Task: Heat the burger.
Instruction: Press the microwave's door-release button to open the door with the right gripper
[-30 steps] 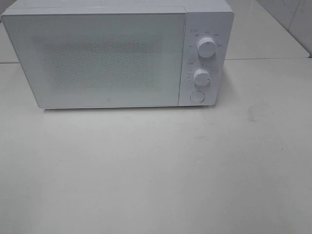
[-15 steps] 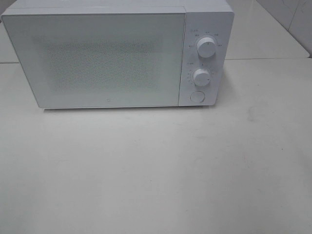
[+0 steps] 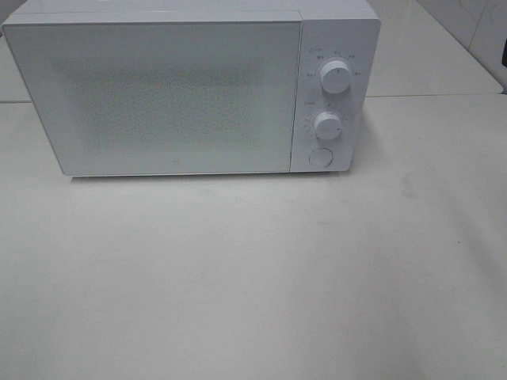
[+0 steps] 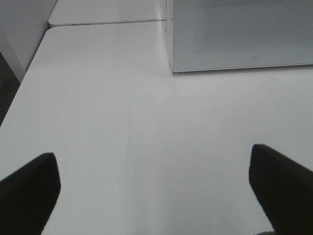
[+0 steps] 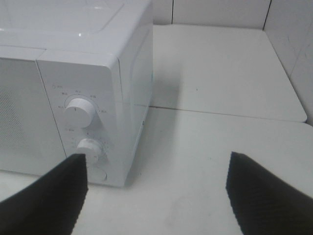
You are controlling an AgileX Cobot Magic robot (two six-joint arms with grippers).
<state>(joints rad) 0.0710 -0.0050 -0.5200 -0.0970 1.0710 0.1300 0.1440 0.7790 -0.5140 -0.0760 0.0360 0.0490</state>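
Exterior high view shows the microwave (image 3: pixel 190 87) at 12 o'clock, door (image 3: pixel 158 95) closed; the burger appears in no view. Left gripper (image 4: pixel 152 166) and right gripper (image 5: pixel 156 161) both gape, empty. The right one could knock the lower dial beside it. The table (image 3: pixel 253 277) offers room from 3 to 9 o'clock.

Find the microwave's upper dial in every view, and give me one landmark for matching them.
Exterior high: upper dial on the control panel, right of the door, above the lower dial.
Left wrist: not in it; only a corner of the door shows.
Right wrist: upper dial beside the door, above the lower dial.
Shared landmark: the door, visible in all three.
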